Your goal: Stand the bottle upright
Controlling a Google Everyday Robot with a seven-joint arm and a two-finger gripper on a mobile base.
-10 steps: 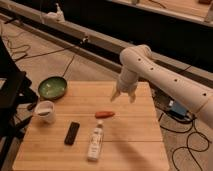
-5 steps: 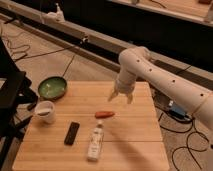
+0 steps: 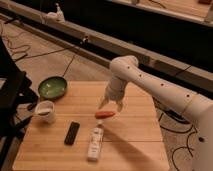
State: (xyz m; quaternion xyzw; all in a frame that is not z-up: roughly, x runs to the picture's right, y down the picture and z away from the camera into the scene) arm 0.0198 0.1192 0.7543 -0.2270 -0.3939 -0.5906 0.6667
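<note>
The bottle (image 3: pixel 95 143) lies on its side on the wooden table (image 3: pixel 135 145), near the front middle, cap pointing away from the front edge. It is slim and translucent white with a pale label. My gripper (image 3: pixel 112 103) hangs from the white arm above the table's middle, fingers pointing down, behind and a little right of the bottle. It holds nothing and is well apart from the bottle. A small red-orange object (image 3: pixel 105 114) lies just below the gripper, between it and the bottle's cap.
A black remote (image 3: pixel 72 133) lies left of the bottle. A white mug (image 3: pixel 45 112) stands at the table's left edge. A green bowl (image 3: pixel 52 88) sits at the back left corner. Cables run over the floor behind and right.
The arm and gripper have moved slightly left and lower toward the table. The bottle and the other objects have not moved.
</note>
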